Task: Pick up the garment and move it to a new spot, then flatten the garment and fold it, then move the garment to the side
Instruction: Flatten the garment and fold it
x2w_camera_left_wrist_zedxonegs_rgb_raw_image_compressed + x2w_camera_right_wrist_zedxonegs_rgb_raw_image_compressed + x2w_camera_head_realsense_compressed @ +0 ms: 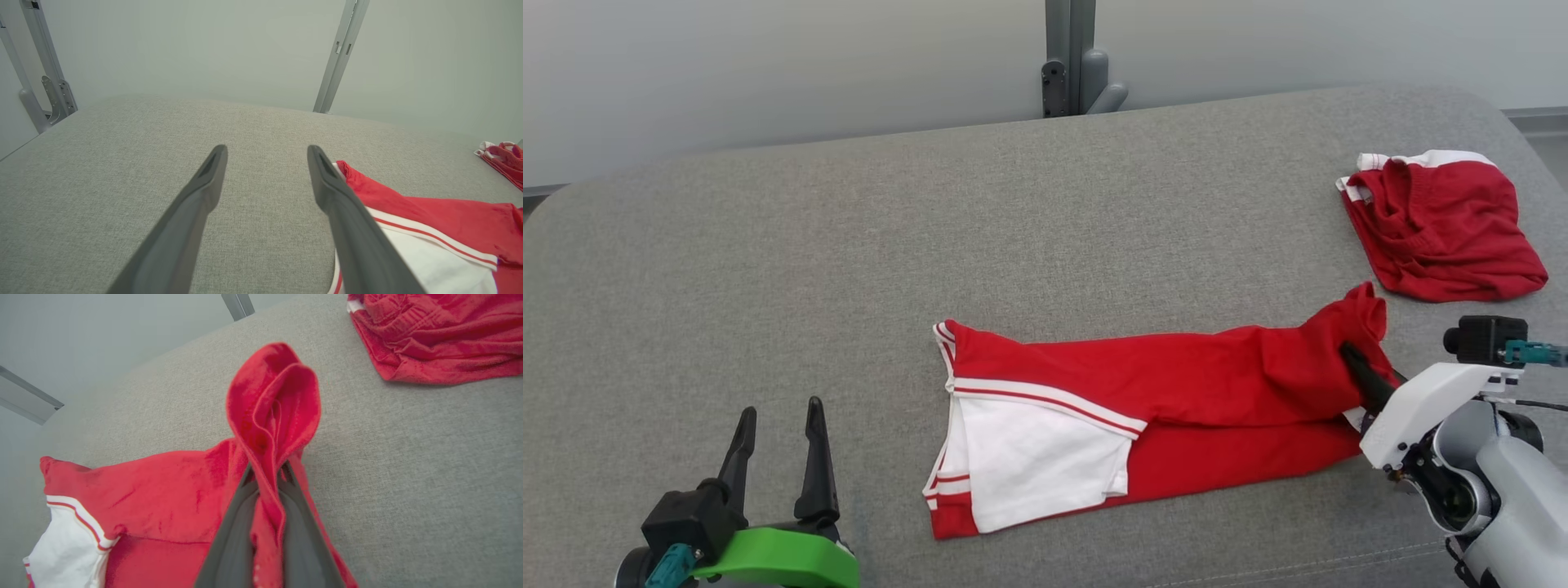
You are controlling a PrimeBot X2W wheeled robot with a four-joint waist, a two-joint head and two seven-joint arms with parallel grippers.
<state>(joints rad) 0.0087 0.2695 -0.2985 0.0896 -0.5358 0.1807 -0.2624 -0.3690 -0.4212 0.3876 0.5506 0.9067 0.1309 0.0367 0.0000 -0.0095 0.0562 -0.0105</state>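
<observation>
at rt end of garment (1176,384), r gripper (1349,354) clamps red cloth (1 bunched fold); l gripper (780,408) spread wide, empty.

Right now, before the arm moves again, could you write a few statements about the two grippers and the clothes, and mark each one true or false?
1. The right gripper is shut on one end of the red and white garment. True.
2. The left gripper holds the garment's white end. False: it is open and holds nothing, off to the side of that end.
3. A second red garment lies apart from the first, at the far right of the grey surface. True.
4. The red and white garment lies completely flat. False: its gripped end stands up in a bunched fold.
</observation>
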